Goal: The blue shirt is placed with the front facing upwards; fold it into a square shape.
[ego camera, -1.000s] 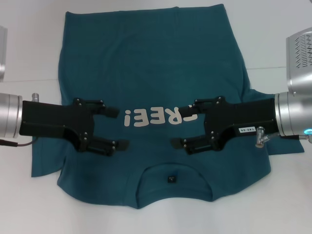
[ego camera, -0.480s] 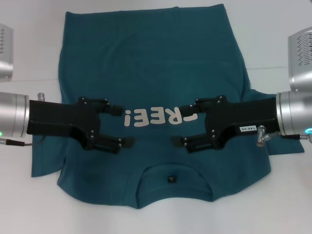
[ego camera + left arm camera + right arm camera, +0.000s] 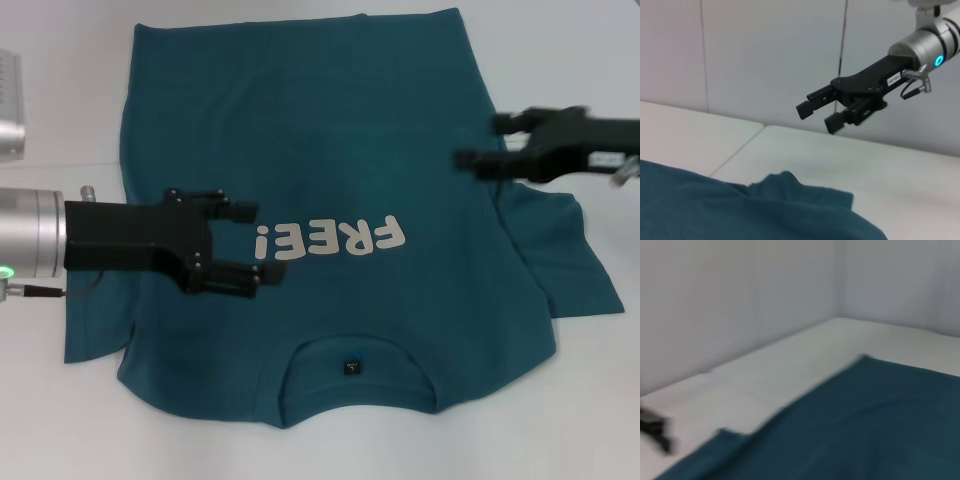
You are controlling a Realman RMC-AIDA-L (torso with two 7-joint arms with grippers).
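Note:
The blue shirt lies flat on the white table, front up, collar and black neck label nearest me, with the white "FREE!" lettering fully showing. My left gripper hovers well above the chest, open, just left of the lettering and holding nothing. Open and empty too, my right gripper is raised over the shirt's right edge; in the left wrist view the right gripper hangs in the air, well above the cloth. The right wrist view shows shirt fabric and table.
The shirt's right sleeve lies rumpled with a fold; the left sleeve lies flat. A silver arm housing sits at the far left. White table surrounds the shirt, with grey walls behind.
My right gripper has lifted off the chest and swung back to the right, uncovering the lettering. My left gripper has slid a little to the right, toward the lettering.

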